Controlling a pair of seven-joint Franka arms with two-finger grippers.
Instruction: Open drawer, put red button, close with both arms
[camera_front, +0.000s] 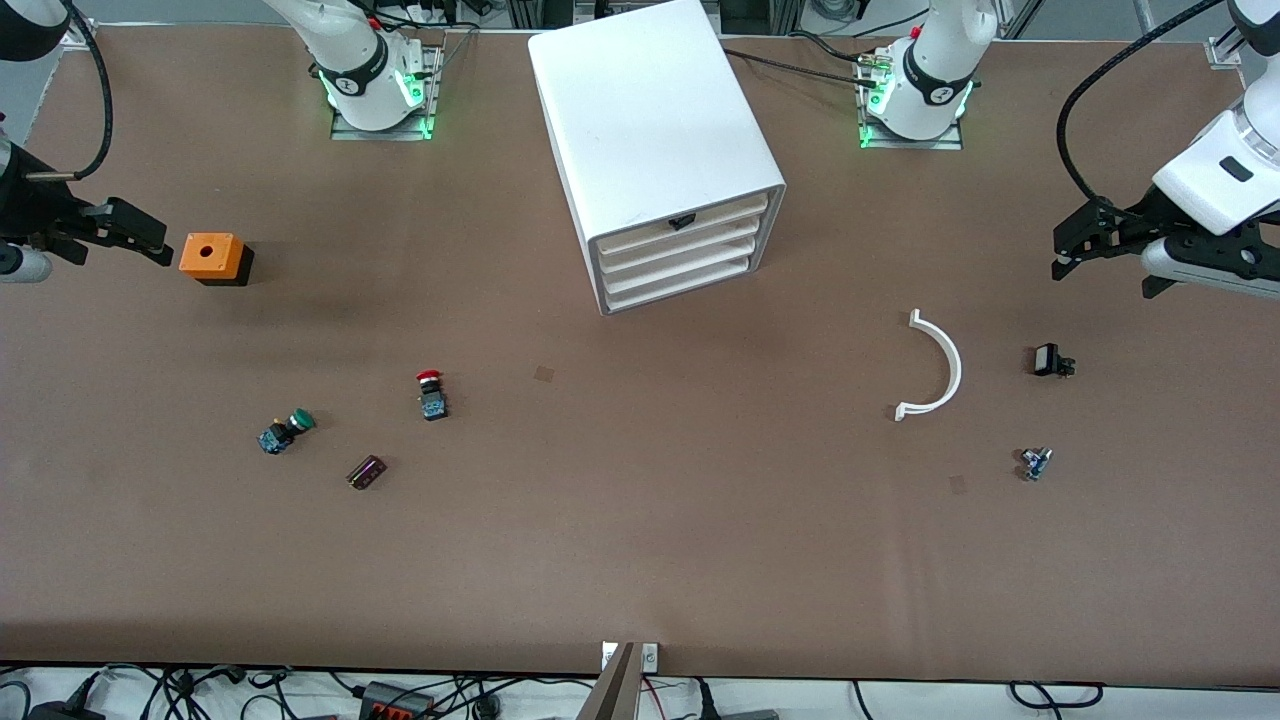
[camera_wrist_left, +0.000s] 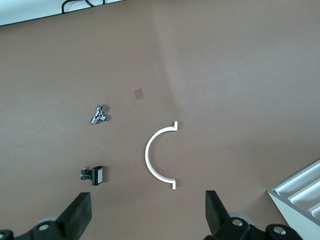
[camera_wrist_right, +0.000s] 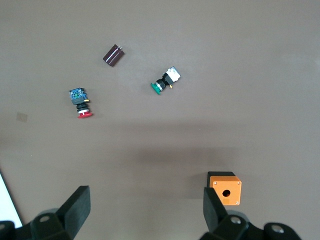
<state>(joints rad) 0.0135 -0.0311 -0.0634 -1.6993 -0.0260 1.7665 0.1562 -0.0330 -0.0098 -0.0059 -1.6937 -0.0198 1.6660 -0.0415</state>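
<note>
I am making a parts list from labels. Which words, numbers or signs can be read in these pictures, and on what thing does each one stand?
None can be read.
Round mark on each robot base: too small to read.
Red button, orange box, cabinet: no text shows.

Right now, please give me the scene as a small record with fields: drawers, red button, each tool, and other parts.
drawer: shut, like all four in the white cabinet
red button: on the table, nearer the front camera than the cabinet, untouched
green button: toward the right arm's end
orange box: beside the right tool
left tool: open, above the white curved piece
right tool: open, waiting
</note>
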